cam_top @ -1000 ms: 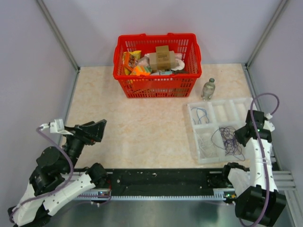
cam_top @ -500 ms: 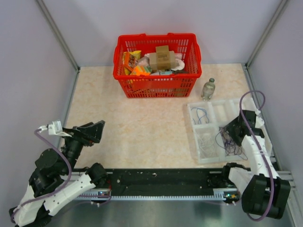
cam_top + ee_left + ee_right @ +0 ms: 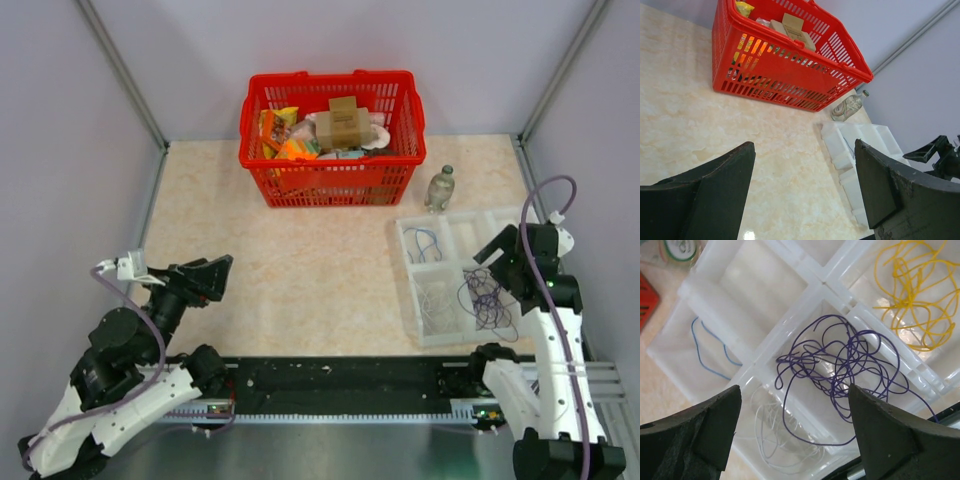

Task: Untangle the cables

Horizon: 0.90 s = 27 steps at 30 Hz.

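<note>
Purple cable (image 3: pixel 842 365): loose knotted tangle of many overlapping loops, lying in a middle tray (image 3: pixel 812 287) compartment, with one wide loop reaching beside the white cable (image 3: pixel 772 440). The white one is a thin, faint bundle. Yellow cable (image 3: pixel 912 300): loopy bunch in its own compartment. Blue cable (image 3: pixel 722 349): single slack strand, alone in another.

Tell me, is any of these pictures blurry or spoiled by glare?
Top view: soft even light, sharp, but the cables look tiny. Left wrist view: one small glint on the table by the bottom edge. Right wrist view: cables crisp, the white tray slightly shiny.
</note>
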Available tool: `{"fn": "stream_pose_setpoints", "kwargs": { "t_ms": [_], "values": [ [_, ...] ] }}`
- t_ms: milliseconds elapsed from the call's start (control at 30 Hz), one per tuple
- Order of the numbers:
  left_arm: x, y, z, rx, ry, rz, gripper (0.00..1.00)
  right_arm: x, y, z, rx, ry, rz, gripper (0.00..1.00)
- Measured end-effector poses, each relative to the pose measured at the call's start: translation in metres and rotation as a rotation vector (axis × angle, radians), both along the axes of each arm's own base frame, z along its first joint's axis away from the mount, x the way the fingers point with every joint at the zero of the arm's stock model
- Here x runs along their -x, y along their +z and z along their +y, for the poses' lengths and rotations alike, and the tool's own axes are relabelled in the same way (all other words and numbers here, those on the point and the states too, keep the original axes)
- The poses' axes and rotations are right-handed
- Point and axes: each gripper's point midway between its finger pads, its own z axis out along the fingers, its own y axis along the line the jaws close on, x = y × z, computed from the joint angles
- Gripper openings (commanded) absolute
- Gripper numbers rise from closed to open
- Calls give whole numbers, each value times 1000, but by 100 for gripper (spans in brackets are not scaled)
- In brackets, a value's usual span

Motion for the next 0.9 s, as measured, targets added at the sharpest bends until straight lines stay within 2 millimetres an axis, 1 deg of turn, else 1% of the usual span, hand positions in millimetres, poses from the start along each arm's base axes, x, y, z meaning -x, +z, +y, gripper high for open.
{"fn": "stream_pose_setpoints", "kwargs": {
  "t_ms": [100, 133, 233, 267, 333, 467, 533, 567, 600, 633, 700, 733, 767, 800, 900],
  "values": [
    [-3, 1, -6, -8, -10, 1, 86, -1, 10, 15, 3, 95, 8, 87],
    [-4, 1, -8, -11, -14, 3, 86, -2, 13, 23, 13, 148, 13, 88],
    [-7, -1, -17, -31, -32, 16, 87, -7, 27, 64, 32, 365, -4, 92],
    [-9, -2, -22, -42, -40, 25, 88, -8, 32, 78, 31, 436, -18, 94],
    [-15, -7, -35, -70, -64, 48, 88, -7, 48, 111, 36, 587, -79, 99],
    [-25, -22, -63, -146, -119, 113, 87, 2, 84, 167, 51, 832, -198, 99],
    [-30, -26, -74, -186, -139, 138, 87, 5, 103, 185, 57, 916, -261, 99],
    [-31, -24, -76, -196, -144, 137, 87, 4, 113, 189, 64, 937, -297, 99],
    [-32, -20, -77, -204, -145, 131, 87, 4, 120, 189, 71, 944, -324, 99],
    [-32, -15, -76, -205, -145, 119, 87, 4, 132, 188, 84, 951, -364, 99],
    [-32, 4, -72, -205, -138, 78, 87, 6, 157, 181, 106, 947, -446, 99],
    [-31, 17, -69, -199, -131, 53, 87, 8, 170, 177, 111, 943, -484, 99],
    [-30, 31, -64, -191, -121, 23, 87, 11, 187, 173, 118, 939, -534, 99],
    [-29, 51, -58, -174, -106, -19, 87, 14, 209, 168, 126, 931, -596, 99],
    [-26, 92, -45, -148, -74, -104, 87, 25, 260, 154, 136, 905, -757, 99]
  ]
}}
